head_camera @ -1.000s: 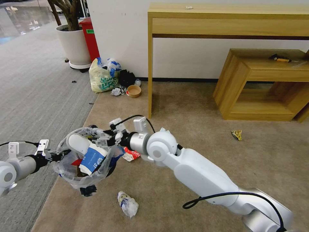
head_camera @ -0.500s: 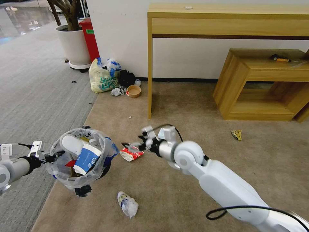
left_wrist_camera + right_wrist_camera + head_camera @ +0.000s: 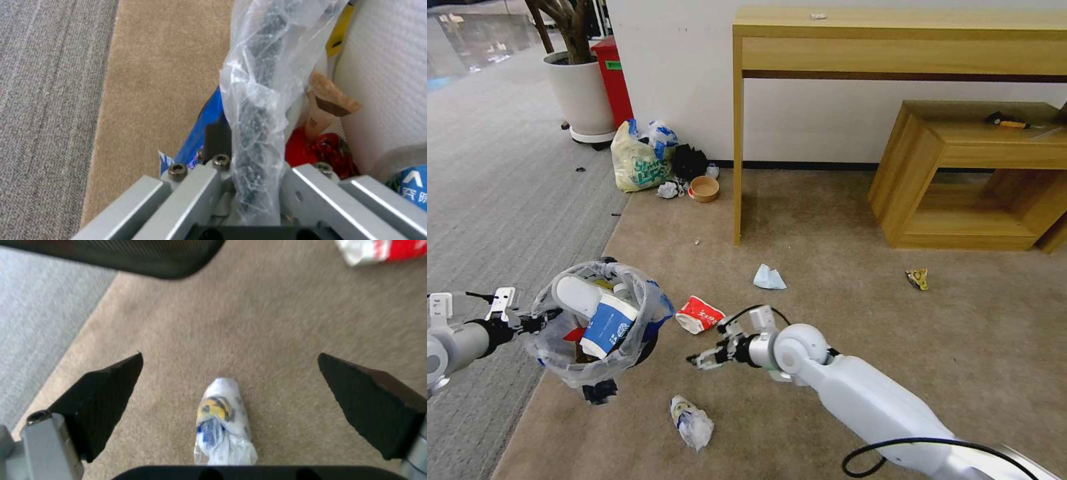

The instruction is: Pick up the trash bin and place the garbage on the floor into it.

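Bin aloft, right claw over the carpet
Left claw (image 3: 534, 324) grips the trash bin (image 3: 597, 327) rim; right claw (image 3: 704, 359) gapes above a crumpled wrapper (image 3: 224, 421); red carton (image 3: 698, 314) nearby.

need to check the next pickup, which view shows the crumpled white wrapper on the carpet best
The right wrist view: the crumpled white wrapper lies centred between the open right gripper's fingers, its yellow and blue print visible. The head view shows it whole but small, below the trash bin.
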Robot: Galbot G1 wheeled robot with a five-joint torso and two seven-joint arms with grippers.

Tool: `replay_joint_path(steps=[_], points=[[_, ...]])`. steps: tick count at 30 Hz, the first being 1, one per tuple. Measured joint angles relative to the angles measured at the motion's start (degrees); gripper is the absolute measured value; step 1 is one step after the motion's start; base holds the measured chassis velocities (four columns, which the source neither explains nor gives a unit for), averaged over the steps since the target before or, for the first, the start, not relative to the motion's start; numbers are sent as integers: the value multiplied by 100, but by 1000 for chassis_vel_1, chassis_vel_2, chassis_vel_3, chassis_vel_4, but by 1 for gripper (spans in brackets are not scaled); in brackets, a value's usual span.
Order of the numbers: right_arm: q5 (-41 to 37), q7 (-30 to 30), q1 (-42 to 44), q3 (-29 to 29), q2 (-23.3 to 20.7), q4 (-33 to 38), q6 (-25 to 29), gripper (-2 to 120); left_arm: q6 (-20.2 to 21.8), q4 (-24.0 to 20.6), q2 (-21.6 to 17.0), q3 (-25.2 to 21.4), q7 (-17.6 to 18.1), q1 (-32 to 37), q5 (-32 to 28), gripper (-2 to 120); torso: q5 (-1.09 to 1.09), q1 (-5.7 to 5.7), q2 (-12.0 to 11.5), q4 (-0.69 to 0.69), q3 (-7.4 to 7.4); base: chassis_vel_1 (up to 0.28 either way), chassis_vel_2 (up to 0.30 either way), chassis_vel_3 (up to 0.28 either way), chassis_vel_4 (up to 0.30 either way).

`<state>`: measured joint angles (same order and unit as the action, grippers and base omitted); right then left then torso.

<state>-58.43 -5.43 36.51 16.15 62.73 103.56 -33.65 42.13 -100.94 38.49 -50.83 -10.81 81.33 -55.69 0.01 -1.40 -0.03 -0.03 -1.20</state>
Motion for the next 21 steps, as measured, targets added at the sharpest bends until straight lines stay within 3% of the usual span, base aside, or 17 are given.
replay_joint_path(steps=[4,8,11,15,21], points=[[36,135,193,83,-67,-294,-51,100,0,-1,-16,-2,-4,-17,-17,0,0,0,0,0,0,0,0,0,0],[21,234,235,340,154,-864,-288,100,0,-10,-45,34,-4,-76,-38,0,-1,0,0,2,0,0,0,0,0],[-92,397,63,631,468,-1405,-784,100,0,-15,-70,57,-18,-89,-46,0,-1,0,0,2,0,0,0,0,0],[-74,538,-169,933,792,-2031,-844,100,0,-15,-81,57,-35,-78,-47,0,-2,0,0,2,0,0,0,0,0],[-74,504,-261,1243,1004,-2439,-846,100,0,-34,-82,50,-48,-75,-47,0,-2,0,0,2,0,0,0,0,0]])
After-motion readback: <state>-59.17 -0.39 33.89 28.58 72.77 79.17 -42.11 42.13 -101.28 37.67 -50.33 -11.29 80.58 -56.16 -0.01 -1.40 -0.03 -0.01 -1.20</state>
